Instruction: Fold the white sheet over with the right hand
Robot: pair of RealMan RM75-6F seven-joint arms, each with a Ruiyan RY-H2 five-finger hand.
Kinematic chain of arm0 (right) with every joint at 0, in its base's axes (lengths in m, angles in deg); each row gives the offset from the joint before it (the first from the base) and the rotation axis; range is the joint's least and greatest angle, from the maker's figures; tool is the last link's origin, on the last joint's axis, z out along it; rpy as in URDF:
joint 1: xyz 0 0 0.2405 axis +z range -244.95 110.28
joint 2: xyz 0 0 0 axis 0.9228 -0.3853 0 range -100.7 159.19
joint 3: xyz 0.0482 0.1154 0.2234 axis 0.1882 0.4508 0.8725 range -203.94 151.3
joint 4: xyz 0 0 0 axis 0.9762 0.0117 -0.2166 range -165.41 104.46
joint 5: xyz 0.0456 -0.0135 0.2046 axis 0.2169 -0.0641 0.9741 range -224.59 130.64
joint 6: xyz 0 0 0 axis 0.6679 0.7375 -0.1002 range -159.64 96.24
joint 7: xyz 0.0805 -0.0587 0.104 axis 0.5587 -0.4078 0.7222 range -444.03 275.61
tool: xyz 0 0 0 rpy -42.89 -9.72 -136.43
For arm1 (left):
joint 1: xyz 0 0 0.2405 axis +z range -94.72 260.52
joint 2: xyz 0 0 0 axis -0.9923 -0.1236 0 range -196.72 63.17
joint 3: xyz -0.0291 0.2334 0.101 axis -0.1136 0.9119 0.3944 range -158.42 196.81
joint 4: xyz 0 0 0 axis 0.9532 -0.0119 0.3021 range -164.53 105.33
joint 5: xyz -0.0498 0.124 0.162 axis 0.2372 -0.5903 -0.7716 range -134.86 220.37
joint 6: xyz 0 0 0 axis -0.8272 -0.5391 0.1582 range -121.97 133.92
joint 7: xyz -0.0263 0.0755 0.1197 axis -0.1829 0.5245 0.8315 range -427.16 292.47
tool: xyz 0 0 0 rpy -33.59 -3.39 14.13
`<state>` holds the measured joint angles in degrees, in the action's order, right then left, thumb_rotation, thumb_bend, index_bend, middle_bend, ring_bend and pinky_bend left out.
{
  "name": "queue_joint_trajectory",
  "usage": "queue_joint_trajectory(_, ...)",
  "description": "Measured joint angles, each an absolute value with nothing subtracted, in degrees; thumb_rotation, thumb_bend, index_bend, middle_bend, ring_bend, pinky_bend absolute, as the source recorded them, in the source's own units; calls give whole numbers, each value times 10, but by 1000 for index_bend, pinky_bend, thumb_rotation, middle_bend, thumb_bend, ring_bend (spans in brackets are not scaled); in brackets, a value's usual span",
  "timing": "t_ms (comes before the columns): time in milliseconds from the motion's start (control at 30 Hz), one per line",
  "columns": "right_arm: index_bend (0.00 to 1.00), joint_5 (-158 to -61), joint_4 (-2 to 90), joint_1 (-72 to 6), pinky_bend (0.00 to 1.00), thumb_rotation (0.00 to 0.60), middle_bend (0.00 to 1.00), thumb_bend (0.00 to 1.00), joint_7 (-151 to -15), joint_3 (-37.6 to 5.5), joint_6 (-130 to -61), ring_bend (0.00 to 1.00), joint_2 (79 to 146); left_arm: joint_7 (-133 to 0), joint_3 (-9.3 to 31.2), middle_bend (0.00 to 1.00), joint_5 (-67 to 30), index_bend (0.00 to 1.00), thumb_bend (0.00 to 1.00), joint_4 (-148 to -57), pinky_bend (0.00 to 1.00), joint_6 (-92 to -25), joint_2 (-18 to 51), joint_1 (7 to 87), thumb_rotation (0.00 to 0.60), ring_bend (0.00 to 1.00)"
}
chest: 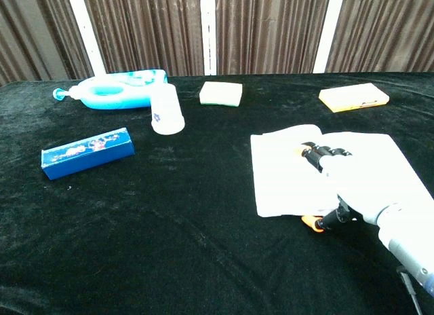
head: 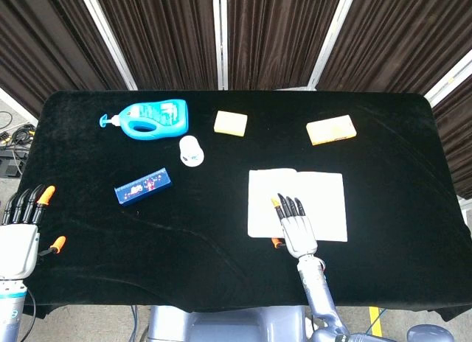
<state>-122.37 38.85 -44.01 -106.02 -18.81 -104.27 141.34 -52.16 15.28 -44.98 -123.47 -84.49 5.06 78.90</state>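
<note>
The white sheet (head: 324,197) (chest: 285,171) lies flat on the black table, right of centre, with a slight raised crease near its far left part. My right hand (head: 293,226) (chest: 349,182) lies palm down on the sheet's near left part, fingers stretched forward and apart, thumb sticking out over the sheet's near edge. It holds nothing. My left hand (head: 22,231) hovers at the table's near left corner, fingers spread, holding nothing; the chest view does not show it.
A blue bottle (head: 147,119) lies at the back left, with a white cup (head: 191,150) and a blue box (head: 143,186) nearer. A pale yellow sponge (head: 231,123) and an orange block (head: 331,130) sit at the back.
</note>
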Motion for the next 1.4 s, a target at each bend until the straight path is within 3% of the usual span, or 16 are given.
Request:
queue_joint_trajectory(200,0,-1250,366,-448,0,600,0,428,-994,-180,-1089,0,1438,-520,154,0,-452,0,214,-1235,0,-847,51,790,600,0)
queue_joint_trajectory(467,0,-1244,373,-460,0,600,0,474,-964,-137,-1129,0,1453,-520,156,0,-456,0,214,-1235,0,-850,51,791,600,0)
queue_joint_trajectory(833,0,-1257,440,-492,0,600,0,418,-972,-122,-1197,0,1393,-519,158,0,-463,0,217,-1237,0,-855,52,792,600,0)
queue_joint_trajectory(1133,0,-1269,485,-534,0,600,0,363,-965,-144,-1219,0,1312,-513,161,0,-468,0,218,-1235,0,-858,55,794,600,0)
queue_joint_trajectory(1400,0,-1289,526,-551,0,600,0,222,-986,-195,-1185,0,1193,-521,161,0,-475,0,217,-1225,0,-861,53,793,600,0)
